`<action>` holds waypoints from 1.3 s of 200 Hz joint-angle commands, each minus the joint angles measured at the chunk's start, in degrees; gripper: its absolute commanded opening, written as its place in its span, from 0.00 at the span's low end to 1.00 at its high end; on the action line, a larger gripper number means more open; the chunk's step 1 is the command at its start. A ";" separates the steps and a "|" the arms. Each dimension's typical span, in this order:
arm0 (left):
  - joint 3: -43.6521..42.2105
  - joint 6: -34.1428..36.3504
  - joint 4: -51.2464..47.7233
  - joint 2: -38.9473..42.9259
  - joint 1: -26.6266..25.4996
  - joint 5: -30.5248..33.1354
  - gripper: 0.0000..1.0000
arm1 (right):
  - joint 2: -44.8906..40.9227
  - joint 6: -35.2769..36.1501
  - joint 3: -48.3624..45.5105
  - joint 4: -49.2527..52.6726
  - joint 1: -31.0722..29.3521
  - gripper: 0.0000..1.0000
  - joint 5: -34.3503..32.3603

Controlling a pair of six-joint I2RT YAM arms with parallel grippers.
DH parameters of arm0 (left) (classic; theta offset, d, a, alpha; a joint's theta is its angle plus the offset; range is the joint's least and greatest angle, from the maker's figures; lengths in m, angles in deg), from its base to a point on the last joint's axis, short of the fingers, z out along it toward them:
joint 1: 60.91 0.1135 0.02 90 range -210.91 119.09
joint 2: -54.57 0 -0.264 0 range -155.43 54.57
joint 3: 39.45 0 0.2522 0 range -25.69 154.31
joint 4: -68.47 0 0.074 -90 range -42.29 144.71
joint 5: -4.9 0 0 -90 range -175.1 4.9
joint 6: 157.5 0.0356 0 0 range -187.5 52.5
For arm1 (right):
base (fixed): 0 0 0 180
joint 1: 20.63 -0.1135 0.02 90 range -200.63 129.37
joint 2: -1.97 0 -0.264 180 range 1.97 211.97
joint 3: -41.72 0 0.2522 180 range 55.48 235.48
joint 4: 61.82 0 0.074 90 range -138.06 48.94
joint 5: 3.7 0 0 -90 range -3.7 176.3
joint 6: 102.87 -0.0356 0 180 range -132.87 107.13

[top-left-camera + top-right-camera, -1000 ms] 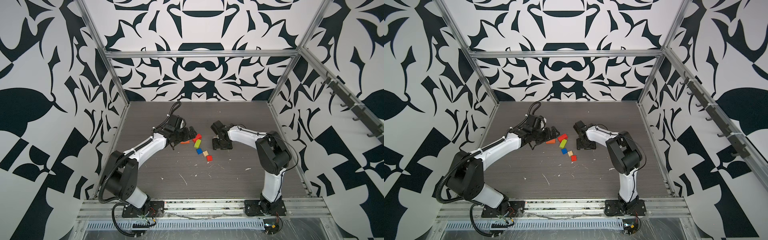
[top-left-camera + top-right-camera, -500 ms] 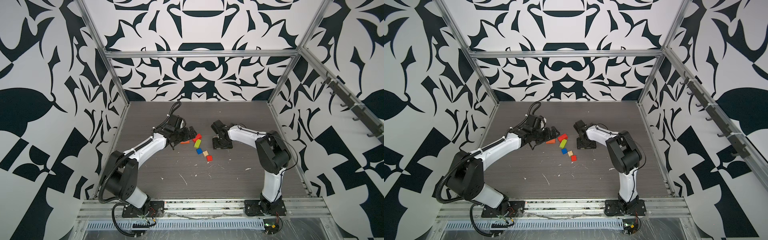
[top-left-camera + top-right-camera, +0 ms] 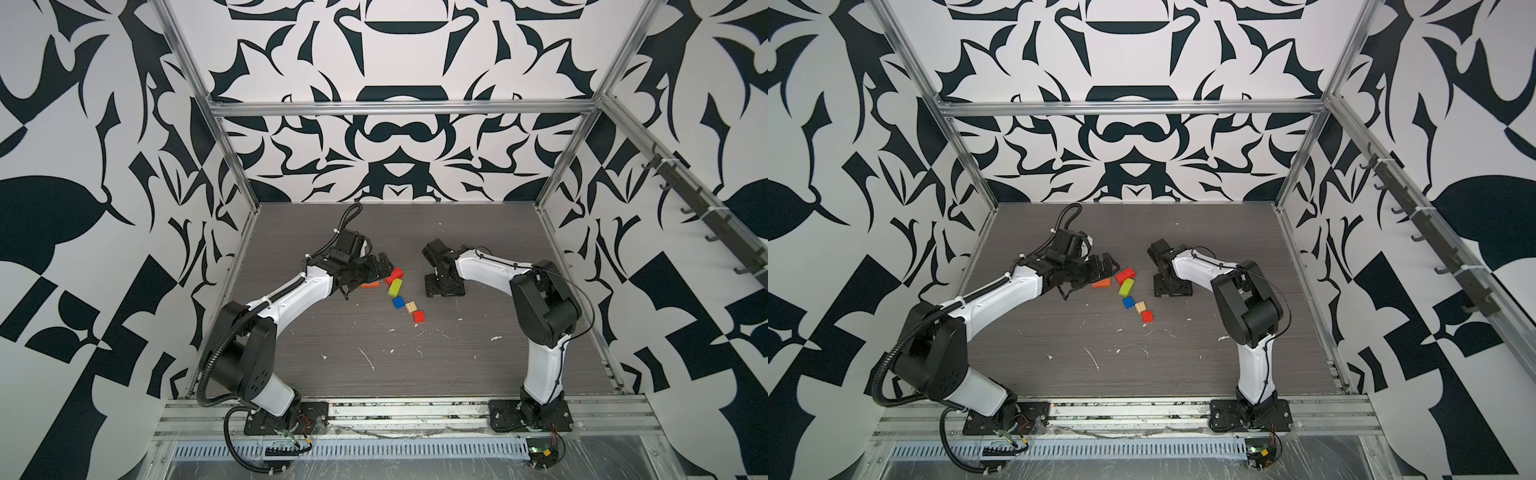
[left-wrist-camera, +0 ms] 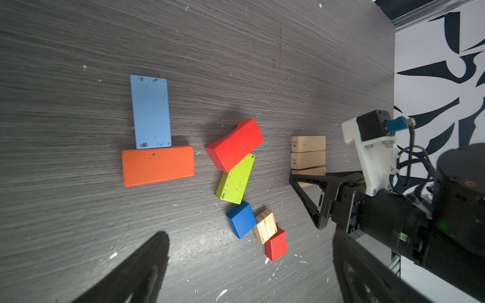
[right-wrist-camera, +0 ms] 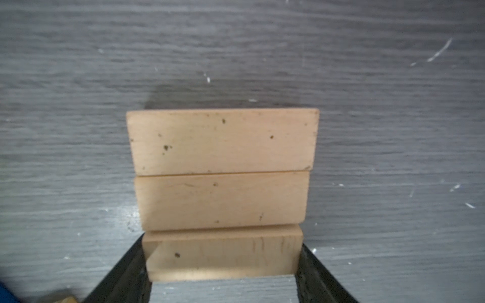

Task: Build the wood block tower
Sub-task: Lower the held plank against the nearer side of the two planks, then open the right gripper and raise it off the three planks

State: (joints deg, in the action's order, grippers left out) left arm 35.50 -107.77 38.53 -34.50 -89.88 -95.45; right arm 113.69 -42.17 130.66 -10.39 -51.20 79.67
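- Left: we note the left tool (image 3: 368, 277) released, jaws wide, over the orange plank (image 4: 157, 165) and light blue plank (image 4: 151, 112), both flat on the table (image 3: 374, 374).
- Middle: red block (image 4: 233, 144), lime block (image 4: 235, 181), blue cube (image 4: 241, 219), tan cube (image 4: 265, 226) and red cube (image 4: 275, 244) lie loose.
- Right: the right tool (image 3: 443, 287) is clenched on the third tan plank (image 5: 223, 254), against two tan planks (image 5: 223, 168) laid side by side.
- We judge only the tower's base begun; the stacking is left.
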 commanded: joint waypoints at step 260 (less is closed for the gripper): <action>7.08 7.38 -10.00 -6.80 3.77 -0.36 1.00 | -9.26 0.84 -2.93 1.70 0.20 0.97 0.85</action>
State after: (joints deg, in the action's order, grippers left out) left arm 40.55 -100.69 30.72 -39.25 -85.88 -94.16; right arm 107.28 -41.38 128.72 -10.15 -50.80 82.36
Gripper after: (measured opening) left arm 0.994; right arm 0.972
